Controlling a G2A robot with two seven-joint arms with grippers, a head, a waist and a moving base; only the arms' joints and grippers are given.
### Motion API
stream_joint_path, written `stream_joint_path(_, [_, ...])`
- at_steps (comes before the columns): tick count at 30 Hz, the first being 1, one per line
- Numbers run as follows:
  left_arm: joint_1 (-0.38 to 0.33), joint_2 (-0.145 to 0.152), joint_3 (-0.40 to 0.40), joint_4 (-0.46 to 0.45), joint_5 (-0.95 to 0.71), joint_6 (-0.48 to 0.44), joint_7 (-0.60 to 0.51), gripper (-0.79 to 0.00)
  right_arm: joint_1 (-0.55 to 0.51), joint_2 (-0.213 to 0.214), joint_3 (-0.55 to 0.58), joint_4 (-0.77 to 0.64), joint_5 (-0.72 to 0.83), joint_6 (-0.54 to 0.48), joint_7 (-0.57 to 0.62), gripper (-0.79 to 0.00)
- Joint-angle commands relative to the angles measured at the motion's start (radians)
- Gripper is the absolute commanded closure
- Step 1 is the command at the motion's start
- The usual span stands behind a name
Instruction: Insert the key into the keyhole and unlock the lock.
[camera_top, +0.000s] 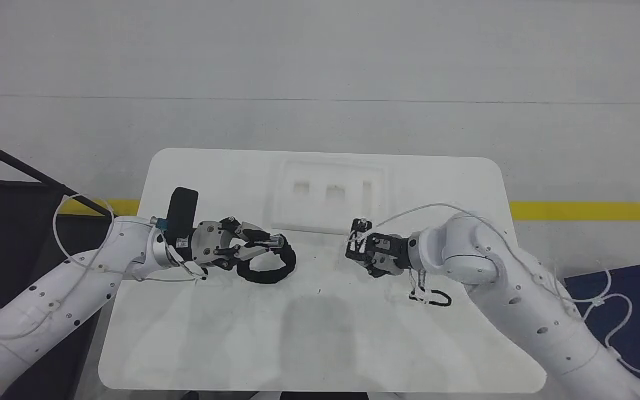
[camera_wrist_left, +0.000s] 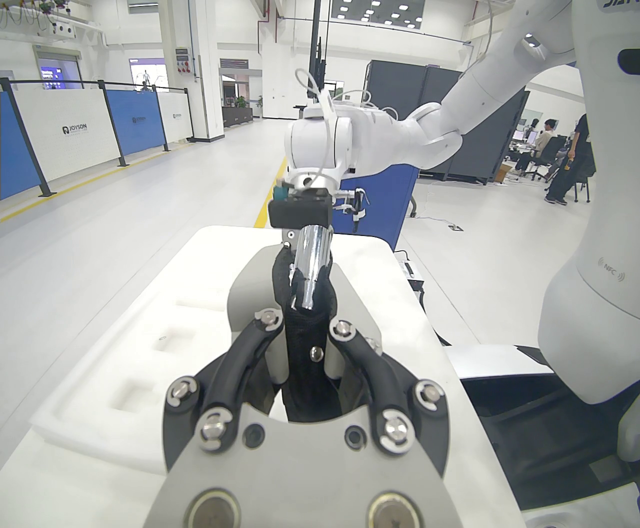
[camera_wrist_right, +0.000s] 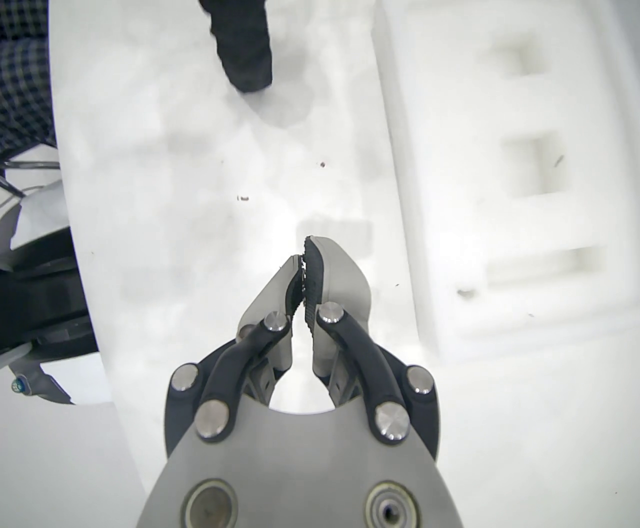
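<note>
Left gripper clamped on the lock, chrome end toward the right gripper, closed tight, hold on key uncertain; align axes squarely before advancing.

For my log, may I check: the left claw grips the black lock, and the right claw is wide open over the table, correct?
Not quite: the right claw is shut, as the right wrist view shows. The left claw does grip the black lock.

Bright, even light; soft shadows
</note>
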Motion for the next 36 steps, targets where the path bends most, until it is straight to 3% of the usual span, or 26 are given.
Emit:
stream_joint_path(1, [0.000,0.000,0.000,0.000,0.000,0.000,0.000,0.000,0.001,0.003,0.028,-0.014,0.045,0.031,-0.001,0.000])
stream_joint_path(8, [0.000,0.000,0.000,0.000,0.000,0.000,0.000,0.000,0.049,0.002,0.082,-0.017,0.180,0.149,0.029,0.000])
stream_joint_path(17, [0.000,0.000,0.000,0.000,0.000,0.000,0.000,0.000,0.133,-0.012,0.073,0.117,0.259,0.239,0.075,0.000])
stream_joint_path(36, [0.000,0.000,0.000,0.000,0.000,0.000,0.000,0.000,0.196,-0.054,-0.009,0.355,0.274,0.212,-0.026,0.000])
